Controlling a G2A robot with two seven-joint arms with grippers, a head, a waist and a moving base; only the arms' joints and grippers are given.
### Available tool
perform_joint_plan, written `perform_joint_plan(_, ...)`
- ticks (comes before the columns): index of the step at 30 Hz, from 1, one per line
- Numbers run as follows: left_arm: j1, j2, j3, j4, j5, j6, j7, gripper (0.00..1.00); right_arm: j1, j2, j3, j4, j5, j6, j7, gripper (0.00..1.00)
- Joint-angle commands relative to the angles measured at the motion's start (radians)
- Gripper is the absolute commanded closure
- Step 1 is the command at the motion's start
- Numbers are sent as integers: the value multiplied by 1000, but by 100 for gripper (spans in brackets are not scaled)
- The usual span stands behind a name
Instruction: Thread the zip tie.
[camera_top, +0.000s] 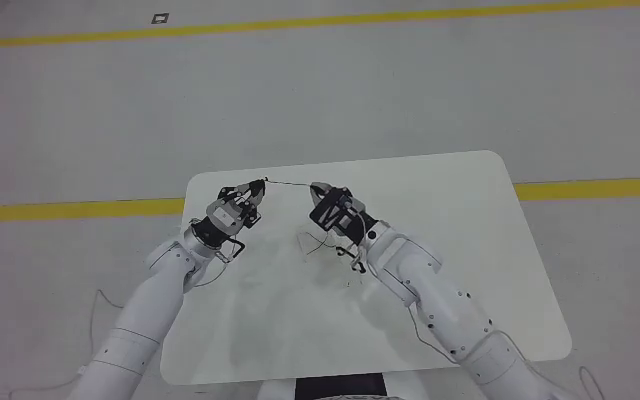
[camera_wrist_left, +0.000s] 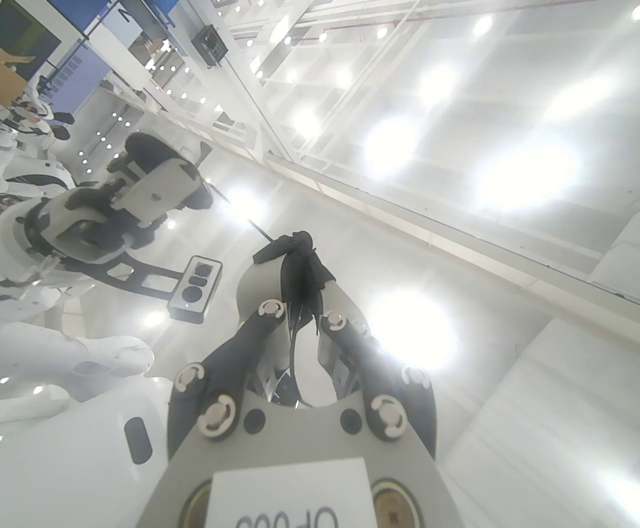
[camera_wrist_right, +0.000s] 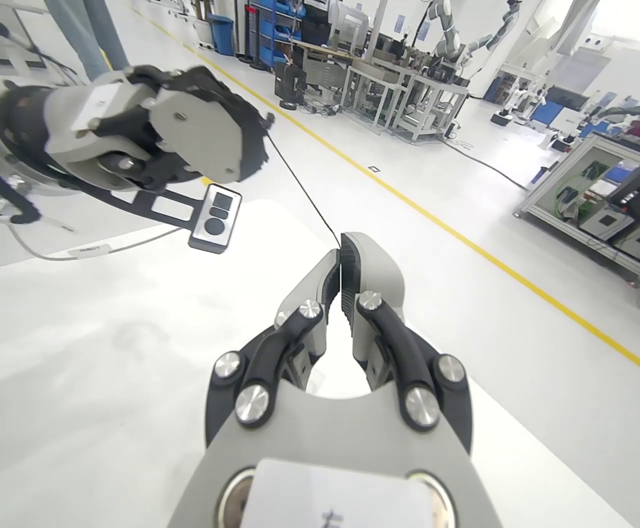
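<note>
The left hand (camera_wrist_left: 300, 270) is clamped on one end of the zip tie (camera_wrist_right: 300, 187) and the right hand (camera_wrist_right: 341, 252) is pinched shut on the other. The thin strap runs straight between them over the far edge of the worktop (camera_top: 450, 220). Recommended: hold both grips firm, square the tail to the head's slot, and close the gap slowly so the strap bows into a loop without twisting or slipping.
</note>
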Motion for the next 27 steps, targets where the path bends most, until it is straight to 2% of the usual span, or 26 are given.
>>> perform_joint_plan(1, 0, 0, 0, 0, 0, 0, 0, 100, -23, 7, 36, -13, -3, 10, 11, 100)
perform_joint_plan(7, 0, 0, 0, 0, 0, 0, 0, 100, -90, 36, 133, -81, -3, 25, 37, 100)
perform_joint_plan(8, 0, 0, 0, 0, 0, 0, 0, 100, -96, 40, 142, -95, -3, 21, 43, 80)
perform_joint_plan(9, 0, 0, 0, 0, 0, 0, 0, 100, -96, 40, 142, -95, -3, 21, 43, 36)
perform_joint_plan(10, 0, 0, 0, 0, 0, 0, 0, 100, -96, 40, 142, -95, -3, 21, 43, 0)
perform_joint_plan(18, 0, 0, 0, 0, 0, 0, 0, 100, -97, 40, 141, -94, -2, 22, 42, 0)
perform_joint_plan(21, 5, 2, -5, -18, 20, 0, 10, 100, -109, 38, 148, -93, 31, 44, 39, 0)
perform_joint_plan(24, 16, 15, 7, -27, 51, 0, -21, 100, -119, 40, 184, -100, 43, 62, 49, 0)
perform_joint_plan(27, 16, 36, 26, -26, 67, 0, -68, 100, -133, 44, 227, -114, 70, 76, 56, 0)
